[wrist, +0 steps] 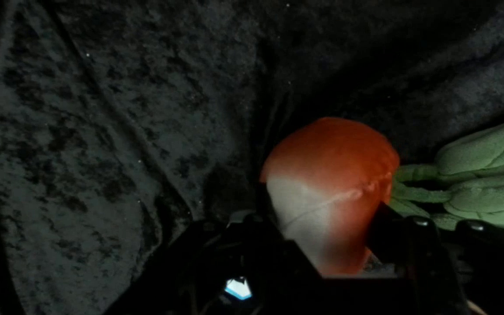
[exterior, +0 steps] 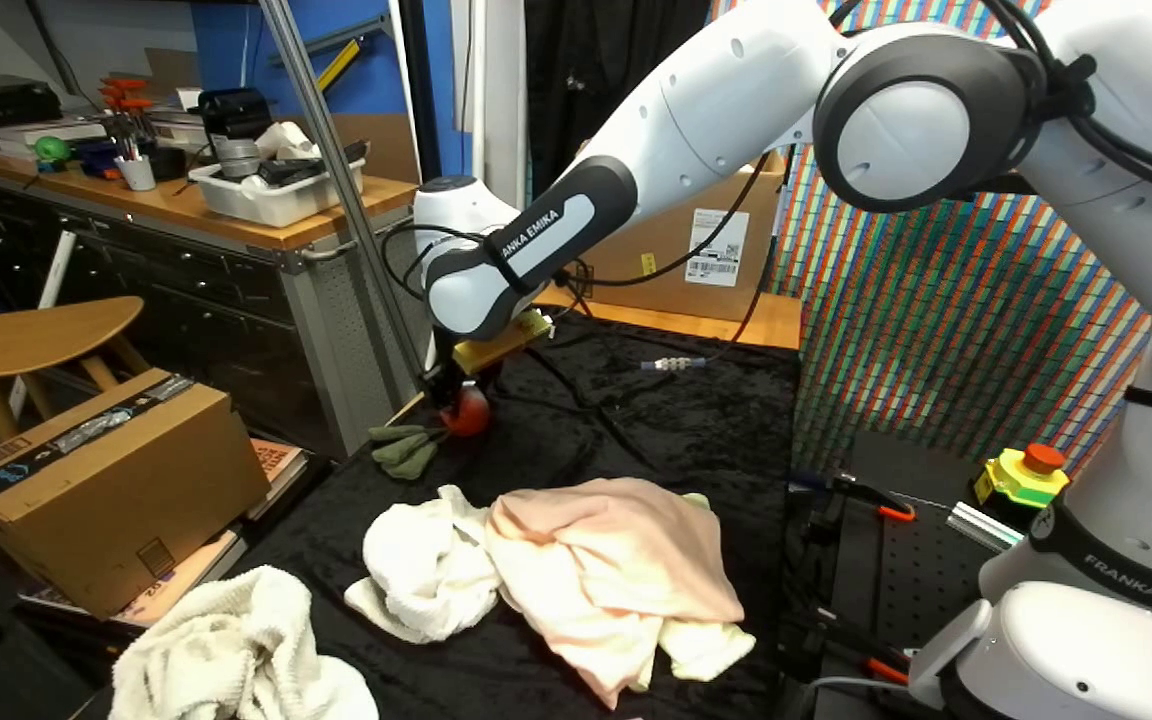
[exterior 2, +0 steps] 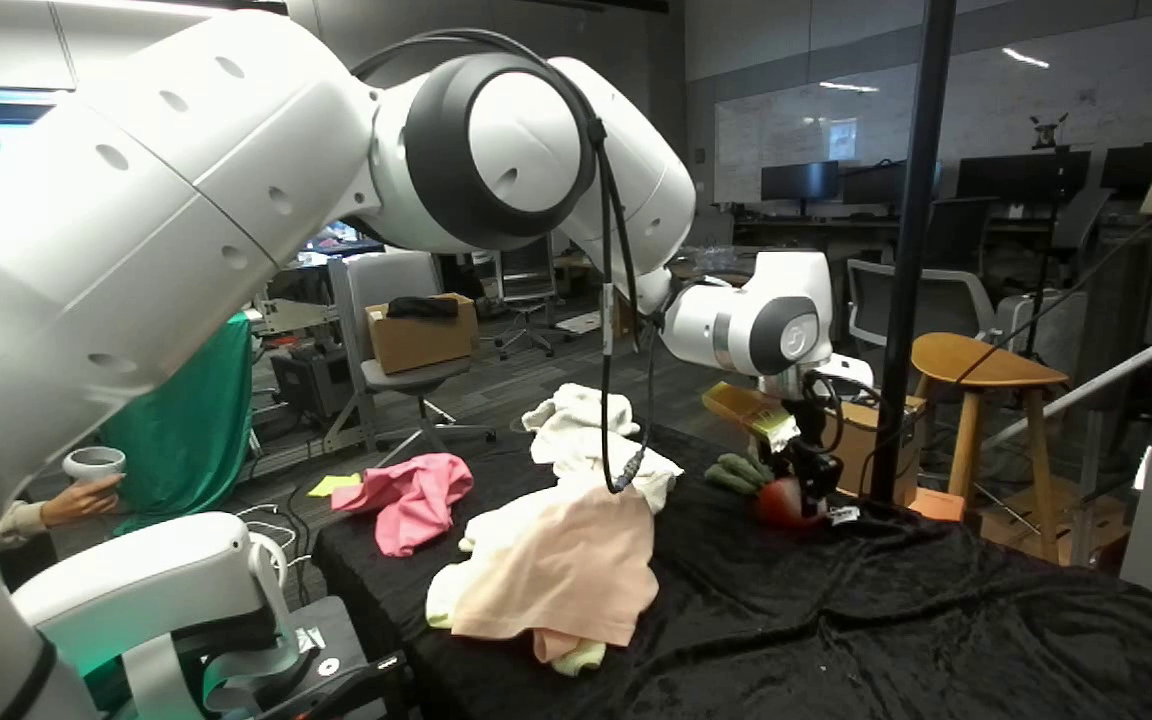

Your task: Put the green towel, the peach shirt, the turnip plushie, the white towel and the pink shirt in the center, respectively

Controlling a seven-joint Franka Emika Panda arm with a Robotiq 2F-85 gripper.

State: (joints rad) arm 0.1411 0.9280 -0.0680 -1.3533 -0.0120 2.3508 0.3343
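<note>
Observe that your gripper (wrist: 324,218) stands over the turnip plushie (wrist: 330,162), which rests on the black cloth (exterior: 726,430) with its green leaves (wrist: 492,188) out to one side; the fingers (wrist: 392,236) are on either side of it, but you cannot tell from the dark wrist view whether they are clamped on it. Locate the peach shirt (exterior: 616,560) well apart from the plushie, heaped over a pale yellow-green cloth (exterior 2: 581,657), with a white towel (exterior: 436,570) against the heap and, in an exterior view, the pink shirt (exterior 2: 416,500) just beside it.
</note>
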